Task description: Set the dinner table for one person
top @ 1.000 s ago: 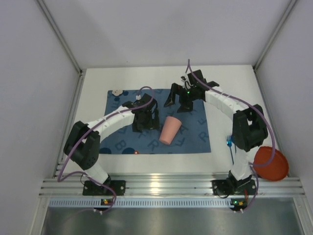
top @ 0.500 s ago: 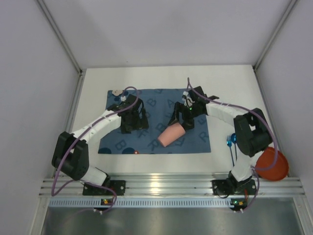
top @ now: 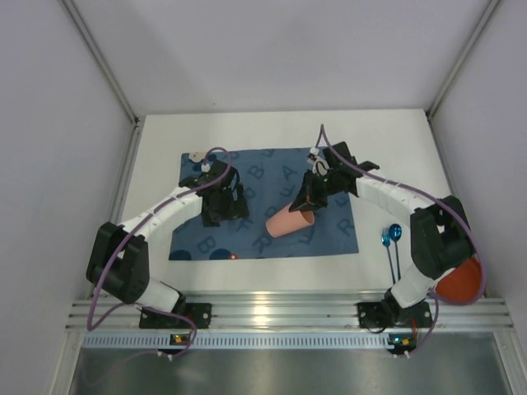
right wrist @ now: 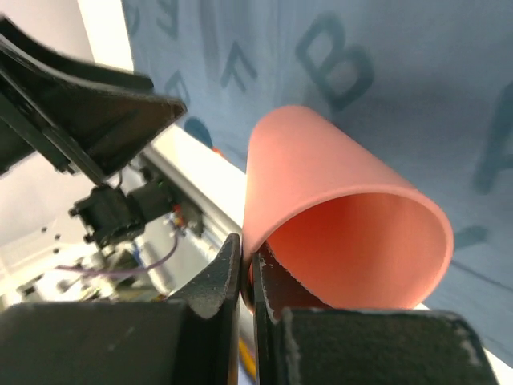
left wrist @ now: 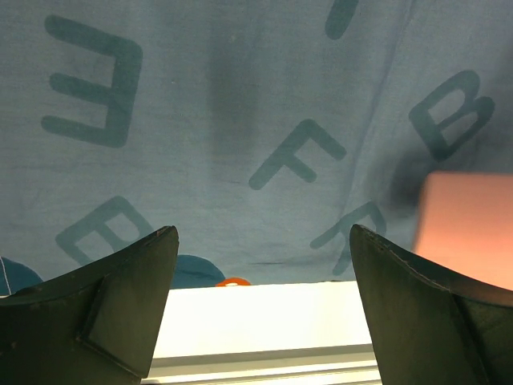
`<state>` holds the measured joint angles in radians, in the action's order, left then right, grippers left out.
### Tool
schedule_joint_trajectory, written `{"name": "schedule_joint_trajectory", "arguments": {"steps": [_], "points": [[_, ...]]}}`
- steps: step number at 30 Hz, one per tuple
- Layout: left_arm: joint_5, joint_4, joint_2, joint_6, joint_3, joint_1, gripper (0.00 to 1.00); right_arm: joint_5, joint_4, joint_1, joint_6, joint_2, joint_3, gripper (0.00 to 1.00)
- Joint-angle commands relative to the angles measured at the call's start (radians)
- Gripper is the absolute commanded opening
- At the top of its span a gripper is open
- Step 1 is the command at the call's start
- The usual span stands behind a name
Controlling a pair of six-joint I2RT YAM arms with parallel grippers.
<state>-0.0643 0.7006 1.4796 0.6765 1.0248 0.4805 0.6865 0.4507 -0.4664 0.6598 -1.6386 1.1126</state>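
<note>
Right gripper (right wrist: 247, 265) has pinched the cup (top: 286, 222) (lying, mouth pointing far-right).

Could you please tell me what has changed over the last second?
The right claw came over and shut on the rim of the pink cup, which swung round on the blue placemat. The left claw drew away to the left and stayed open. The cup still lies on its side.

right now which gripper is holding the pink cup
The right gripper: shut on the rim of the pink plastic cup. The left gripper hangs open and empty over the dark blue lettered placemat.
</note>
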Motion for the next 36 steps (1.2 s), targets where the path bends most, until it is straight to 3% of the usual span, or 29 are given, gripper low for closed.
{"name": "schedule_joint_trajectory", "arguments": {"steps": [1, 6, 8, 13, 20, 31, 34, 36], "points": [[0.009, -0.030, -0.024, -0.020, 0.008, -0.005, 0.93, -0.138, 0.141, 0.029, -0.112, 0.005, 0.205, 0.00], [-0.008, -0.029, -0.044, -0.029, 0.004, -0.003, 0.93, -0.557, 0.503, 0.141, -0.250, -0.156, 0.735, 0.00], [-0.008, -0.027, -0.045, -0.035, 0.009, -0.005, 0.93, -0.666, 0.612, 0.208, -0.278, -0.270, 0.958, 0.00], [-0.009, -0.033, -0.047, -0.046, 0.021, -0.005, 0.93, -0.847, 0.718, 0.372, -0.279, -0.480, 1.300, 0.00], [0.001, -0.059, -0.027, -0.066, 0.015, -0.010, 0.93, -1.002, 0.591, 0.485, -0.279, -0.616, 1.363, 0.00], [0.052, -0.104, 0.054, -0.092, -0.012, -0.048, 0.93, -0.993, 0.517, 0.557, -0.272, -0.777, 1.417, 0.00], [0.057, -0.101, 0.065, -0.106, -0.006, -0.059, 0.93, -0.972, 0.514, 0.560, -0.270, -0.806, 1.418, 0.05], [0.060, -0.101, 0.068, -0.112, -0.005, -0.069, 0.93, -0.967, 0.513, 0.560, -0.269, -0.819, 1.418, 0.21]]}}
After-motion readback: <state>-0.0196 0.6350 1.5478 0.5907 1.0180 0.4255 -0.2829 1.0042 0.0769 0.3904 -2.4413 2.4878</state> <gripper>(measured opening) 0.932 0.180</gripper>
